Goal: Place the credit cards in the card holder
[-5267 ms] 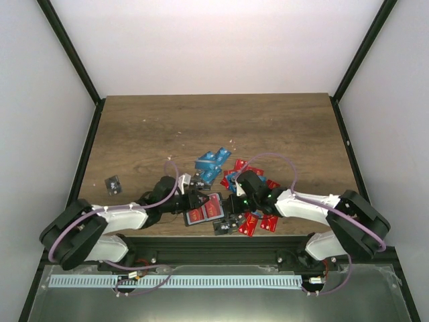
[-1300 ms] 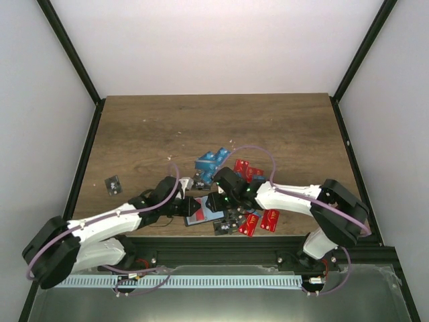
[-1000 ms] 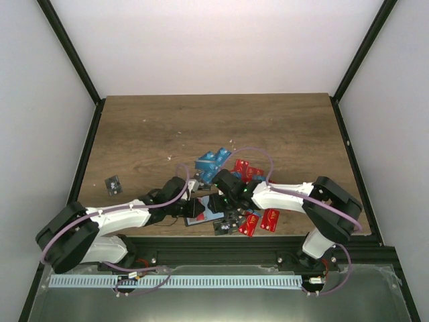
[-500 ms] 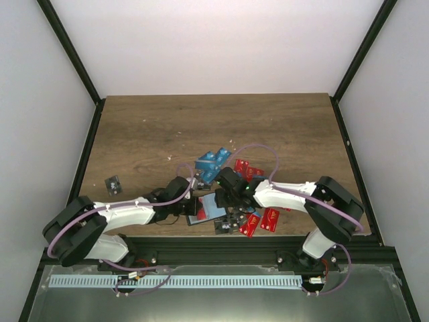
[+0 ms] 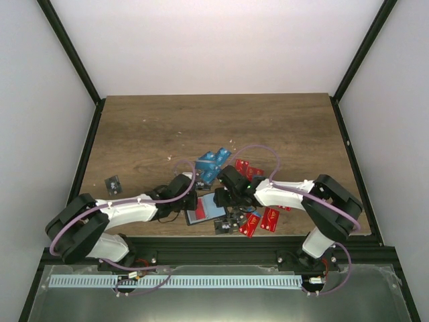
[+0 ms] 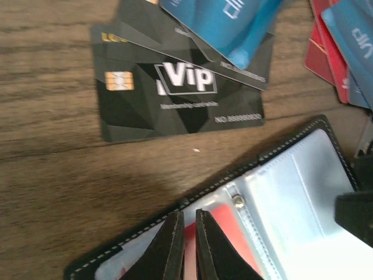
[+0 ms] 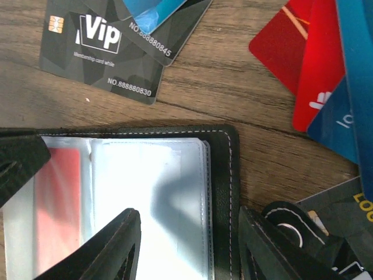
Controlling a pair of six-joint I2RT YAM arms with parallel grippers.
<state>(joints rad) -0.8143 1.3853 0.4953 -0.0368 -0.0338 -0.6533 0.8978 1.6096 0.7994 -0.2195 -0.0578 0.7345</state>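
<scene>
Holding the clenched left hand point(image 6: 187, 217) over the open card holder point(image 5: 204, 215), at 6 o'clock on the bench point(image 5: 147, 127), with credit cards point(image 5: 213, 163) from 12 to 4 o'clock of it; straddling its clear sleeve point(image 7: 151, 192) with the released right hand point(image 7: 189, 233). Judging cards thin, stiff, slippery: probably pinching an overhanging edge

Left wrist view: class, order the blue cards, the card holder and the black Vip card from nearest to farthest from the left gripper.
1. card holder: lying open directly under the tips of the left gripper, at the bottom of the view.
2. black Vip card: beyond the holder's stitched edge, left of centre.
3. blue cards: at the top edge, past the Vip card.
</scene>
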